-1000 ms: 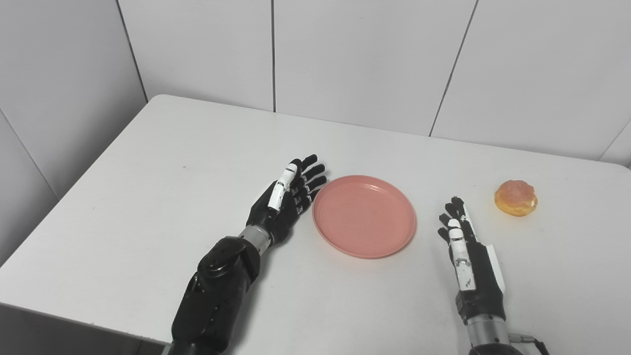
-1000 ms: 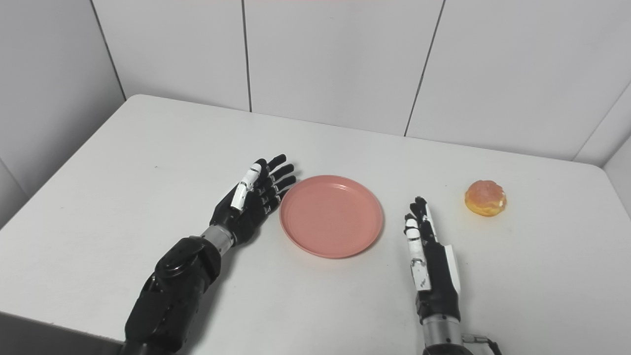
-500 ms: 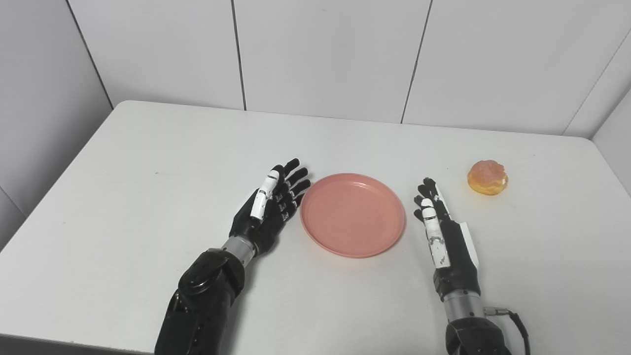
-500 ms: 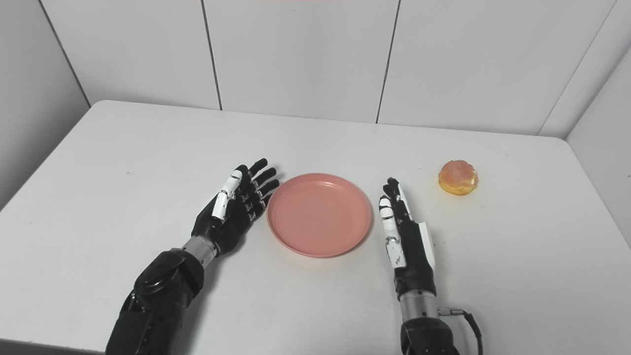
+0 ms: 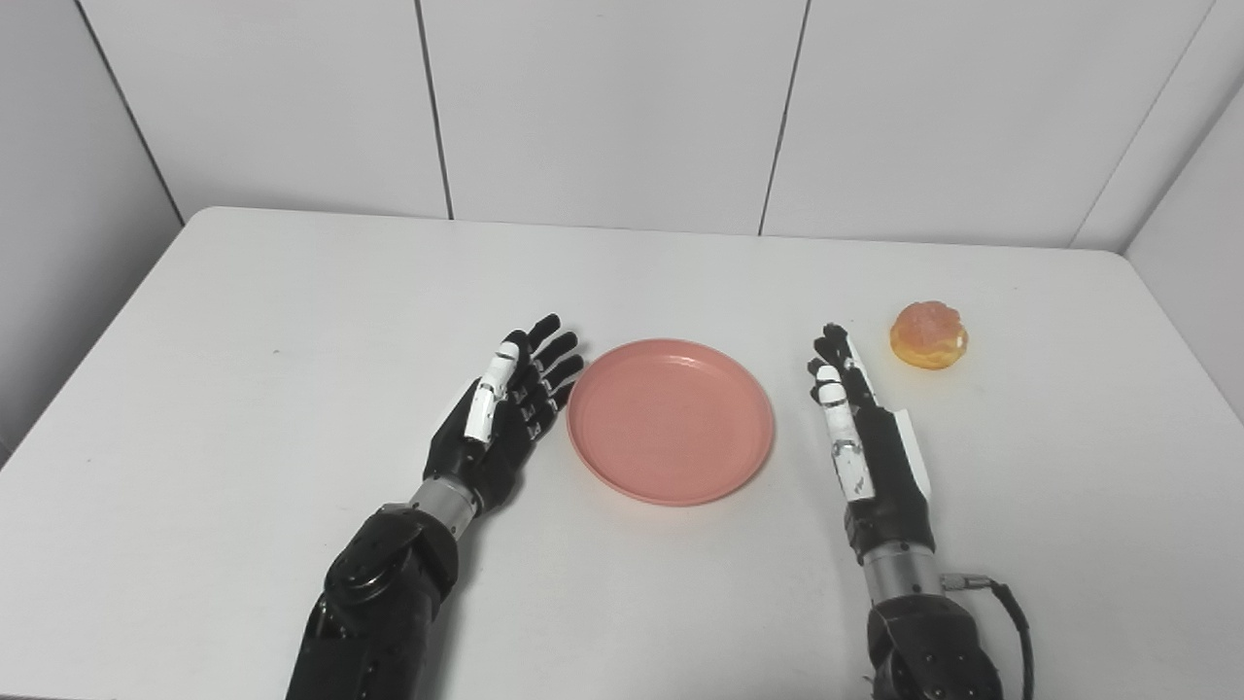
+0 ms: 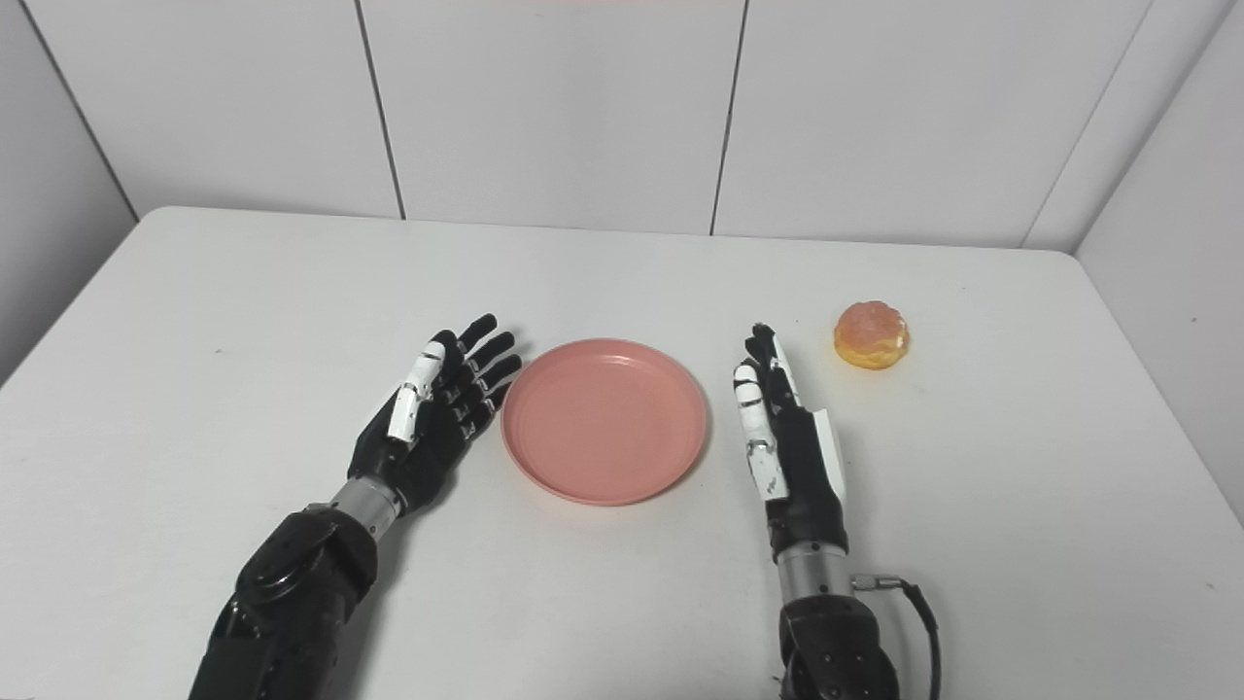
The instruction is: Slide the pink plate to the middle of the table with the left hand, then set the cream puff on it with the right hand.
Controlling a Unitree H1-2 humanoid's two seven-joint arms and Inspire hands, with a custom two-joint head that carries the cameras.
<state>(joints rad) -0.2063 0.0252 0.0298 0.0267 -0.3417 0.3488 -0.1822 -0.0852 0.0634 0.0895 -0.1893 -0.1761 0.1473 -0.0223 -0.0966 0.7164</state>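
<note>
**Now: both hands empty, puff not yet taken**

Right hand [image 5: 870, 437]: fingers straight and apart, holding nothing, standing edge-on above the table [image 5: 292, 321]. Cream puff [image 5: 929, 334] lies at about three o'clock from its fingertips, near but clear of them, resting on the bare table top.

Left hand [image 5: 505, 408]: flat and spread, empty, its fingertips just beside the rim of the pink plate [image 5: 671, 420] at the plate's nine to ten o'clock; we cannot tell whether they touch. The plate sits flat, roughly mid-table, between the two hands, with nothing on it.

Handling, as we judge it:
- The puff looks light and soft, with a glazed, bumpy dome. It will likely dent or tear under a hard squeeze and may be tacky.
- We would take it low on its sides, thumb against fingers across the widest part, closing only until it holds.
- The plate looks like rigid, smooth plastic, light enough to skid when nudged, so the puff wants a gentle set-down near the centre.
</note>
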